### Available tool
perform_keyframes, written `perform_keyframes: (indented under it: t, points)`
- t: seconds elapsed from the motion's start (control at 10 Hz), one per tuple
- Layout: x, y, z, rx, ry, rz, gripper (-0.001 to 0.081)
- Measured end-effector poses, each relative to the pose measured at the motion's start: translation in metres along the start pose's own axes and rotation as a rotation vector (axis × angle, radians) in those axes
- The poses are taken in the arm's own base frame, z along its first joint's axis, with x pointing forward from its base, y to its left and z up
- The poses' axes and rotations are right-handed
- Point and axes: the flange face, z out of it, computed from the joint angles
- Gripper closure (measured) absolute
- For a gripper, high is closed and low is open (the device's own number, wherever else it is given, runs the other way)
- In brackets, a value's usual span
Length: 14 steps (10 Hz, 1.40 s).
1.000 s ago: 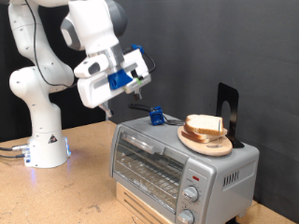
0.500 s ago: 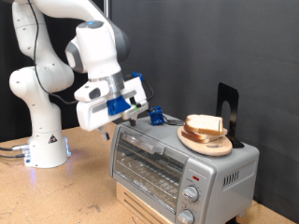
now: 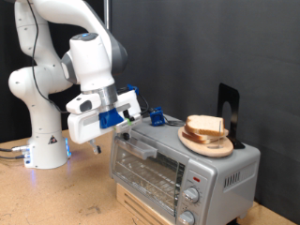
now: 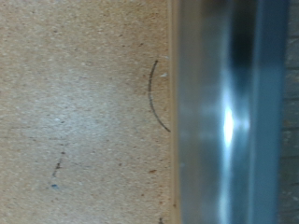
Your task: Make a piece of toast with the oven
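The oven (image 3: 178, 161) stands on the bench (image 3: 56, 202), door shut, with two slices of bread (image 3: 205, 125) lying on a round wooden plate (image 3: 208, 143) on its roof. The gripper (image 3: 123, 137) hangs low at the oven's upper corner on the exterior view's left, beside the door handle; its fingers are parted, and nothing shows between them. The bread looks light, soft and crumbly, probably best pinched gently across its crust edges.
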Motion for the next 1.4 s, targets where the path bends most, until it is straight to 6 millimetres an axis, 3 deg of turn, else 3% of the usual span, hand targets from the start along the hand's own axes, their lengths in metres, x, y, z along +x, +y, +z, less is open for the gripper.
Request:
perform_keyframes:
  t: [0.8,1.4]
  points:
    - [0.051,0.016,0.020,-0.023,0.030,0.078,-0.0003]
    - [0.072,0.030,0.034,-0.060,0.035,0.103,-0.0003]
